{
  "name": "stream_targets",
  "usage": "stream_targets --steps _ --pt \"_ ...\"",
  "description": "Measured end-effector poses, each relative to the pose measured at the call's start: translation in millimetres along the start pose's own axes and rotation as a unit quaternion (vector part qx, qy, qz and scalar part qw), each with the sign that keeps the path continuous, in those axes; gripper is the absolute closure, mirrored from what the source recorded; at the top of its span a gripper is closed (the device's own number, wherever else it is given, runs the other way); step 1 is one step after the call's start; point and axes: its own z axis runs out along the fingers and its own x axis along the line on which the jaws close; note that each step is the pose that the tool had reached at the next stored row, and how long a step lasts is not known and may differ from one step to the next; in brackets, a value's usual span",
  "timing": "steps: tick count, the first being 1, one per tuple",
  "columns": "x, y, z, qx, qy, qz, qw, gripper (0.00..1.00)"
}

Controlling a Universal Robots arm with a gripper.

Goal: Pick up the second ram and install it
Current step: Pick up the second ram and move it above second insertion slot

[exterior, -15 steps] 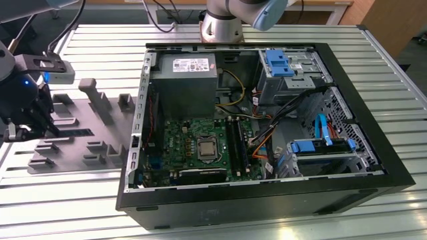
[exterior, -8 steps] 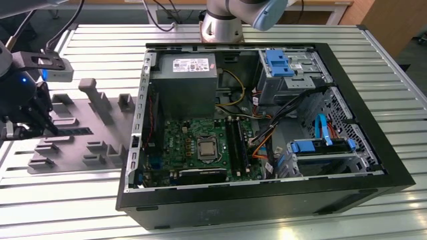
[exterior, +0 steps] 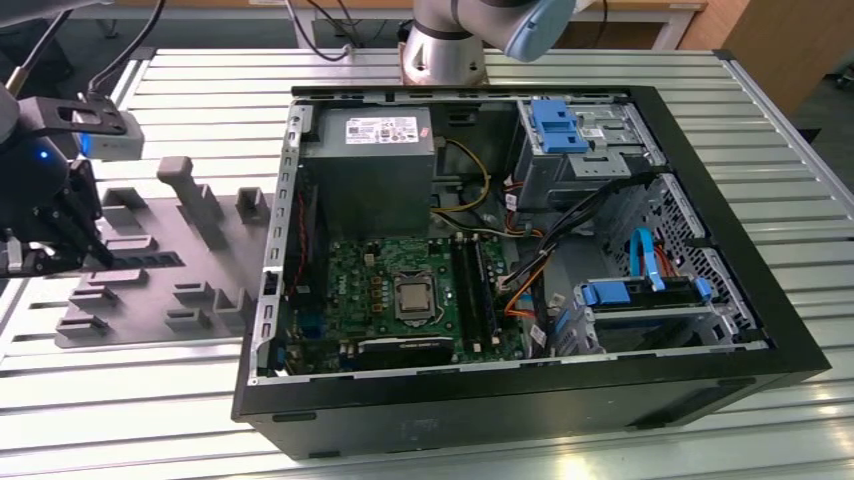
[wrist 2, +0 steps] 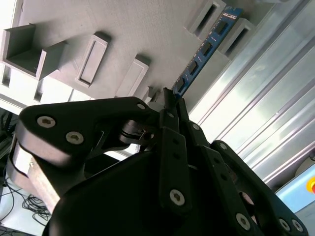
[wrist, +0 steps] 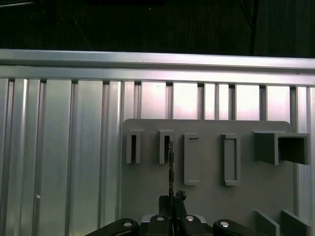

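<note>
- Second wrist view: the gripper [wrist 2: 167,101] has its dark fingers pinched together on the near end of the second ram [wrist 2: 206,46]. The slim blue stick is held on edge above the slotted posts of a grey tray [wrist 2: 123,29].
- First wrist view: the second ram [wrist: 170,167] appears edge-on as one thin line. It runs straight out from the gripper [wrist: 172,199] over a narrow slot post near the tray's [wrist: 246,196] far edge.
- Its long axis lies level along the tray and points away from the fingers, toward the ribbed metal table [wrist: 59,157]. The flat chip faces are turned to either side.
- Exterior view: the gripper [exterior: 40,250] hangs over the tray at the exterior view's left, well apart from the open computer case [exterior: 534,400].
- The stick is already lifted. A clean pick probably needed a square pinch on the flat faces and a pull in line with the slots, with no twist that could jam the far end.
</note>
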Motion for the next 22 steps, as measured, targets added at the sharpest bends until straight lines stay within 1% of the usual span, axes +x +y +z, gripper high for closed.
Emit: stream_targets --steps 12,22 --pt "-0.2 0.3 -9.0 0.0004 0.0000 0.000 1.0000 0.86" --pt "-0.3 0.4 -10.7 0.0003 0.0001 0.000 1.0000 0.86"
